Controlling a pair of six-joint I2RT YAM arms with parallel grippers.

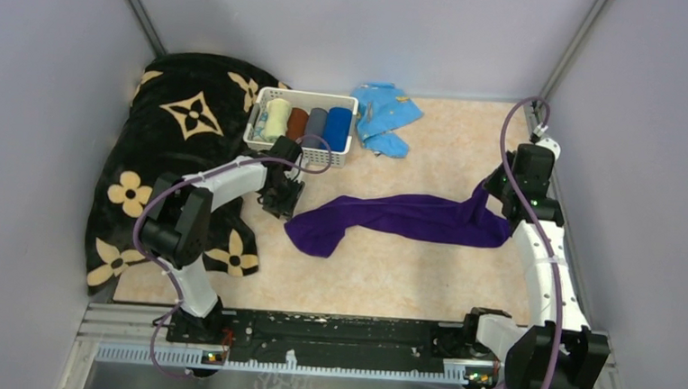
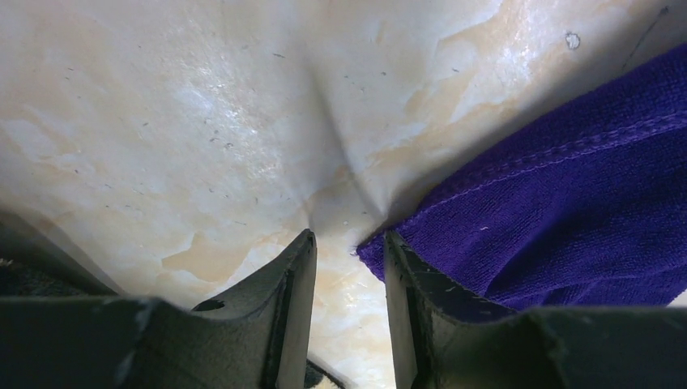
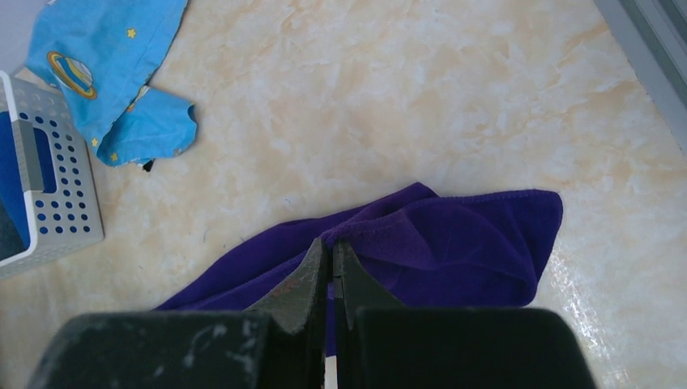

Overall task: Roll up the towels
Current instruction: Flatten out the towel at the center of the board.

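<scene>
From above, we see a white basket [image 1: 303,95] at the back with rolled cloths side by side in it: a pale yellow towel [image 1: 276,118], a brown roll [image 1: 297,123], a grey roll [image 1: 316,123] and a royal blue towel [image 1: 337,127]. So we think those towels are done. The purple towel [image 1: 402,218] is not rolled. It lies in a long bunched strip across the middle of the table [image 1: 389,287], from the left gripper [image 1: 281,200] to the right gripper [image 1: 495,195]. A black blanket with tan flowers [image 1: 183,112] sits on the left, close to the left arm. A light blue cloth [image 1: 383,116] lies just beside the basket. Neither touches the purple towel.

In the left wrist view, the left gripper's [image 2: 348,239] fingers are spread with a gap. A corner of the purple towel [image 2: 583,186] pokes into that gap and touches one finger, but it is not pinched.

In the right wrist view, the right gripper's [image 3: 330,245] fingers are pressed together on a fold at the purple towel's [image 3: 470,235] other end. We think this towel needs laying flat first, then rolling
</scene>
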